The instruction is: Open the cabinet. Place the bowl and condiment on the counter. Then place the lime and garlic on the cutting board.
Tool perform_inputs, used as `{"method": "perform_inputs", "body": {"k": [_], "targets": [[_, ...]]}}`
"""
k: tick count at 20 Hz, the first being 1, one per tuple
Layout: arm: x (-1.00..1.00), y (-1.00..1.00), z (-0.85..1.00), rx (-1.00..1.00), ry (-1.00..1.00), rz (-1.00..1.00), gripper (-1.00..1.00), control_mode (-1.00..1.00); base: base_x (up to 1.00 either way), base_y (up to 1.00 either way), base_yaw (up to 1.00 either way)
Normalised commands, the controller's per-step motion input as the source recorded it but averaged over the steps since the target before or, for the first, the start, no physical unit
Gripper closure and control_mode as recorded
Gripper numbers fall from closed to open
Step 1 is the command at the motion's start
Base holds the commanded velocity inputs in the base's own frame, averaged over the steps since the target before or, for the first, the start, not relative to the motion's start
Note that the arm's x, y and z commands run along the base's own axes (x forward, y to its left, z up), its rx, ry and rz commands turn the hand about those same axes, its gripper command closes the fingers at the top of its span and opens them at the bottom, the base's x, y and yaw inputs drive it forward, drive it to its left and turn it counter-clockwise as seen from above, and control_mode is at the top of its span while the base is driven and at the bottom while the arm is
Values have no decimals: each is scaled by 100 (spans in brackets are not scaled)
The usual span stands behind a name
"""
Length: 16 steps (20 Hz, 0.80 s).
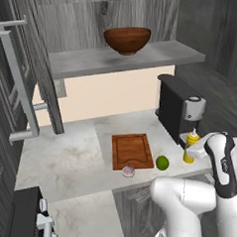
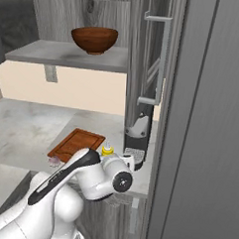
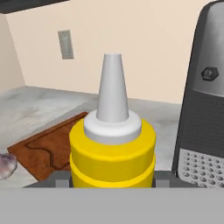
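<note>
On the counter [image 1: 68, 158], just in front of the black coffee machine [image 1: 177, 107], we see the yellow condiment bottle [image 3: 112, 151] standing upright between the gripper [image 3: 112, 178] fingers; the jaws seem to be closed against its sides, though the contact itself is hidden. The garlic [image 1: 128, 171] lies at the cutting board's [image 1: 131, 150] near edge, the lime [image 1: 162, 162] just beside its corner. The bowl [image 1: 127, 40] sits on the open cabinet's [image 1: 19, 87] shelf.
</note>
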Motion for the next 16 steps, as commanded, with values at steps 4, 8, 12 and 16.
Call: {"method": "perform_inputs", "body": {"k": [4, 8, 12, 16], "targets": [[14, 0, -38, -6, -11, 0, 100, -100, 0, 0, 0], [19, 0, -38, -7, -11, 0, 100, -100, 0, 0, 0], [26, 2, -33, -4, -6, 0, 100, -100, 0, 0, 0], [30, 7, -28, -1, 0, 0, 100, -100, 0, 0, 0]]}}
